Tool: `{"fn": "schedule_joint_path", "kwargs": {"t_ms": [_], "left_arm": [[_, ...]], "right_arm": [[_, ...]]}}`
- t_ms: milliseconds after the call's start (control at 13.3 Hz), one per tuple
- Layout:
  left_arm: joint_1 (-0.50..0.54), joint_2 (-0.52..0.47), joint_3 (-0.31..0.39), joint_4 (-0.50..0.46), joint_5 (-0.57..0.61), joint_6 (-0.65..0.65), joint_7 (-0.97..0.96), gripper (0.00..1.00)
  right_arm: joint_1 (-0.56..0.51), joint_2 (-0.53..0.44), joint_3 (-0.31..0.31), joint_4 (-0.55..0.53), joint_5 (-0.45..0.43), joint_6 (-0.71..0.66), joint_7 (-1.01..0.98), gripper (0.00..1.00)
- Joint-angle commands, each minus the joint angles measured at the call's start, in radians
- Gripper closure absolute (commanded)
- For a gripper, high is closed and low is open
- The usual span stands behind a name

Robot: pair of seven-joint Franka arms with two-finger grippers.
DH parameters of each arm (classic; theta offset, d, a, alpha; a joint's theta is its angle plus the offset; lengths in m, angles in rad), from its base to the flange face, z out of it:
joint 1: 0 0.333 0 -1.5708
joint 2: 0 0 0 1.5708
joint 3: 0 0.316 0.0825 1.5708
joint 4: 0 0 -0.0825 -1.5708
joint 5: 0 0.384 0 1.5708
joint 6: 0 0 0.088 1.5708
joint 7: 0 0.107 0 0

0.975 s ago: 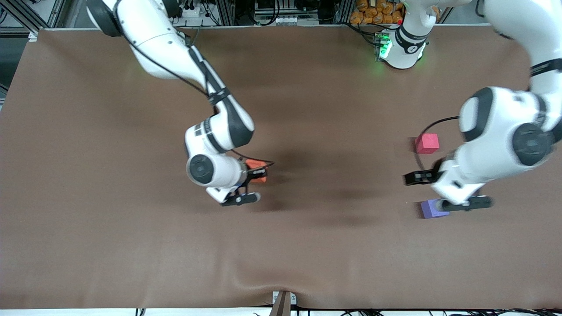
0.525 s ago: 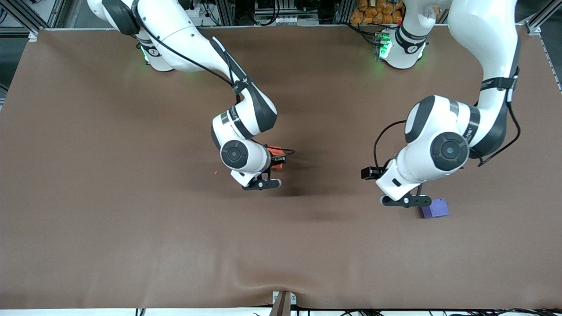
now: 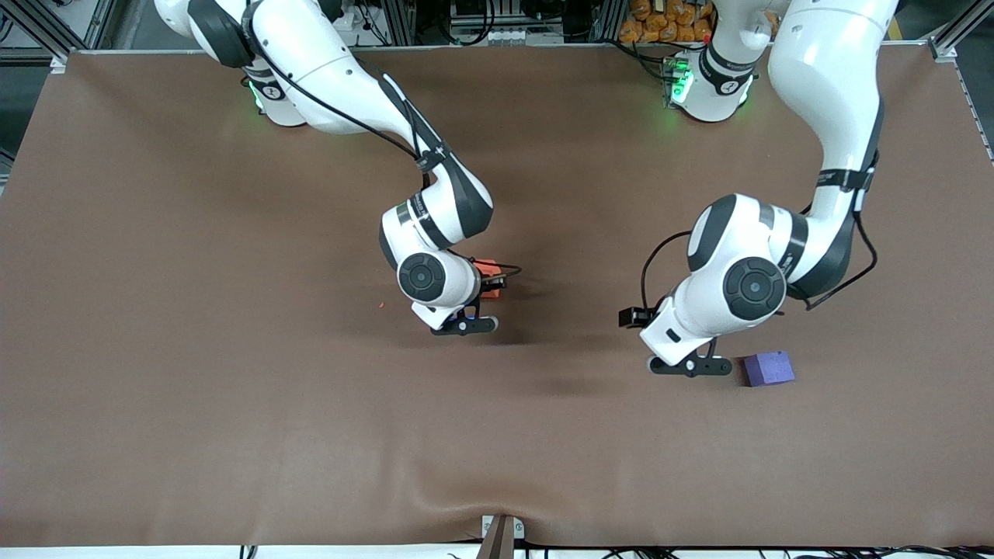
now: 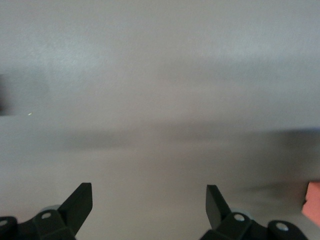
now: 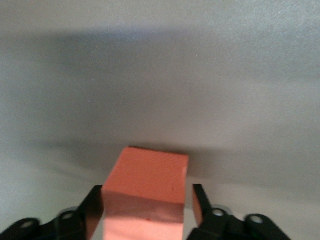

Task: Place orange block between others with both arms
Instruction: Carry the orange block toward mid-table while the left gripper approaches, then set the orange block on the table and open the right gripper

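The orange block rests on the brown cloth near the table's middle. My right gripper is down around it and open, with a gap showing between one finger and the block. The purple cube lies toward the left arm's end, nearer the front camera. Beside it, toward the middle, my left gripper hangs open over bare cloth, holding nothing. The left arm hides the pinkish-red cube in the front view. A pinkish patch shows at the left wrist view's edge; which cube it is I cannot tell.
A brown cloth covers the whole table, with a wrinkle at its front edge by a small bracket. A tiny red speck lies beside the right arm's wrist. Both green-lit bases stand along the table's back edge.
The right gripper carried the orange block toward the middle and has opened around it. The left arm swung from over the purple cube toward the middle, uncovering it.
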Motion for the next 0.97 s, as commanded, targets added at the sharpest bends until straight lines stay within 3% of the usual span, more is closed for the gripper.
{"fn": "schedule_joint_path", "kwargs": {"t_ms": [0, 450, 750, 900], "left_arm": [[-0.004, 0.020, 0.009, 0.027, -0.020, 0.033, -0.029, 0.00], [-0.125, 0.089, 0.009, 0.027, -0.020, 0.151, -0.167, 0.00], [-0.241, 0.115, 0.010, 0.028, -0.017, 0.226, -0.323, 0.00], [-0.331, 0.124, 0.019, 0.051, -0.013, 0.242, -0.389, 0.00]], "right_arm": [[0.000, -0.007, -0.013, 0.010, 0.020, 0.005, -0.007, 0.00], [-0.089, -0.131, -0.027, 0.052, 0.011, -0.074, -0.008, 0.00], [-0.184, -0.281, -0.050, 0.053, -0.029, -0.270, -0.008, 0.00], [-0.262, -0.356, -0.045, 0.055, -0.105, -0.393, -0.016, 0.00]]}}
